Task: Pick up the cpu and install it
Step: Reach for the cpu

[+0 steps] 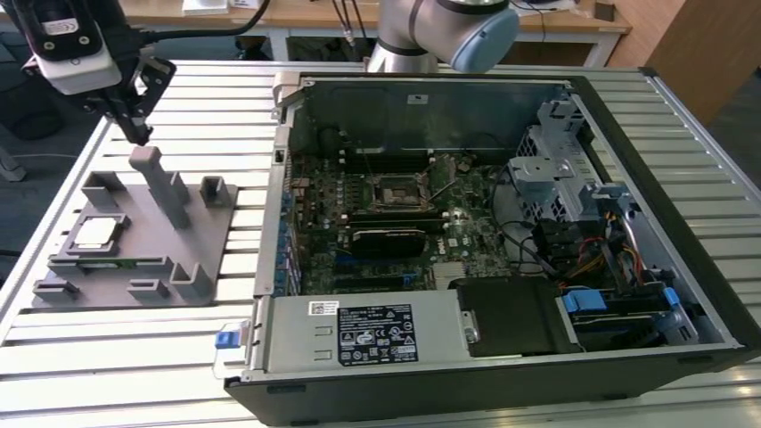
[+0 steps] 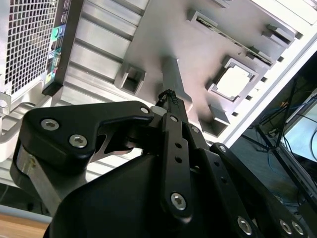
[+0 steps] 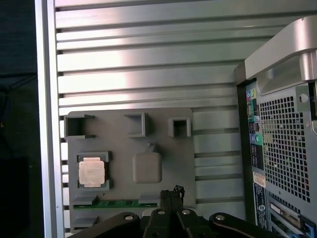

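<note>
Looking at the exterior view, the claw [image 1: 135, 134] hangs in the upper left of the frame with its two fingers drawn together to a point and nothing between them, so it's empty-handed right now. Both wrist views back that up: the tips meet with no gap. It sits just above the tall post [image 1: 155, 178] that sticks up from the grey fixture [image 1: 220, 227], close to the top of the post, though I can't tell for sure if it's touching. The cpu [image 1: 95, 234] is lying flat, shiny side up, in its little square pocket near the exterior view's left edge of that fixture, so from the claw it's down and off toward the lower left of the frame, with the post standing between them-ish. In the first wrist view the cpu [image 3: 91, 172] sits off to one side of the claw [image 3: 171, 194], not under it, with a rounded blank pad of the fixture in between. It's square, so no real long axis to line up with, just its edges running along the pocket walls. The socket [image 1: 398, 187] it's meant for is way over in the middle of the frame, inside the open computer case [image 1: 356, 357], well apart from the fixture across the slatted desk [image 1: 119, 357]. So I'd say nothing has been picked up yet.
</note>
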`<state>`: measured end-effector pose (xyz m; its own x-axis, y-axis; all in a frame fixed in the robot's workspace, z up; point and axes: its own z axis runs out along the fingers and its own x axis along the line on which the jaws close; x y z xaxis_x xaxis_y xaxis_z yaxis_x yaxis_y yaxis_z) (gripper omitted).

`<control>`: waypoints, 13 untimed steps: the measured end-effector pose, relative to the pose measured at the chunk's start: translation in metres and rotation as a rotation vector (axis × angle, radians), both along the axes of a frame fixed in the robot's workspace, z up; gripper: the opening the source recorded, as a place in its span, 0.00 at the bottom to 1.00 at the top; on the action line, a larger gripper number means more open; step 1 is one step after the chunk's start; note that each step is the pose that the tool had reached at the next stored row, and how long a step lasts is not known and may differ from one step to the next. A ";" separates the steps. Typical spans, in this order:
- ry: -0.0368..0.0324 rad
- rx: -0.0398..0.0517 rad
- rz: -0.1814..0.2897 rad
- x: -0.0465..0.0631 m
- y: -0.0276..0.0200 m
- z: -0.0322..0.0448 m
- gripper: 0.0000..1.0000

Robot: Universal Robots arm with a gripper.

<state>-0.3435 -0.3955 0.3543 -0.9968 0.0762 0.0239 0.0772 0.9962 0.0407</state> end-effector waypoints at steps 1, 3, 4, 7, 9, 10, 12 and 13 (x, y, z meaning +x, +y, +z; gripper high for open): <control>0.0004 0.0000 0.000 -0.002 0.0000 -0.0003 0.11; 0.0010 0.0000 0.000 -0.005 0.0000 -0.0010 0.11; 0.0013 0.0000 0.000 -0.006 0.0000 -0.0013 0.11; 0.0027 0.0000 0.000 -0.011 0.0001 -0.0022 0.11; 0.0032 0.0000 0.000 -0.015 0.0000 -0.0029 0.11; 0.0037 0.0000 0.000 -0.016 0.0000 -0.0032 0.11; 0.0047 0.0000 0.000 -0.019 0.0001 -0.0039 0.11; 0.0052 0.0000 0.000 -0.021 0.0000 -0.0042 0.11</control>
<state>-0.3642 -0.3954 0.3500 -0.9967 0.0762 0.0291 0.0773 0.9962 0.0403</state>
